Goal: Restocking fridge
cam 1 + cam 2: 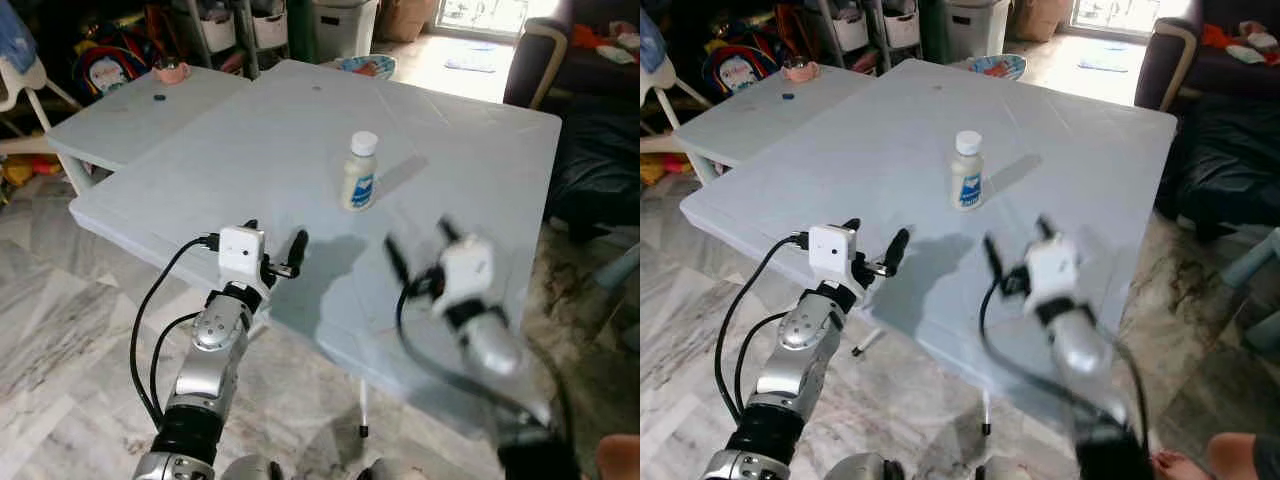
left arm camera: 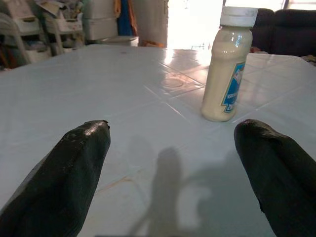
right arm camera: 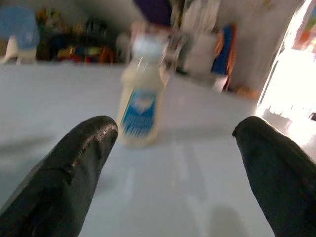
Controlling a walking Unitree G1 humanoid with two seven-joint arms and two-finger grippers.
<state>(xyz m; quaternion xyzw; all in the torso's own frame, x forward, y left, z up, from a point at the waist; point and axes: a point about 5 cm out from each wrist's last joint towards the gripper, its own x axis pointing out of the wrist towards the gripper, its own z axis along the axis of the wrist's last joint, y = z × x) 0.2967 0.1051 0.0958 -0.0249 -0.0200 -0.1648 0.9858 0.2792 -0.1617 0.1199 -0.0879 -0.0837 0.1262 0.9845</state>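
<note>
A small cream bottle with a white cap and a blue label stands upright near the middle of a pale blue table. My left gripper hovers open over the table's near edge, short of the bottle and to its left. My right gripper is open too, blurred, over the near right part of the table, short of the bottle. The bottle stands ahead of the left fingers, off to one side. In the right wrist view the bottle is blurred ahead, nearer one fingertip.
A second pale table stands at the left rear with a pink cup on it. Shelves with bins and a bowl lie beyond. A dark sofa is at the right. A person's foot is near my right.
</note>
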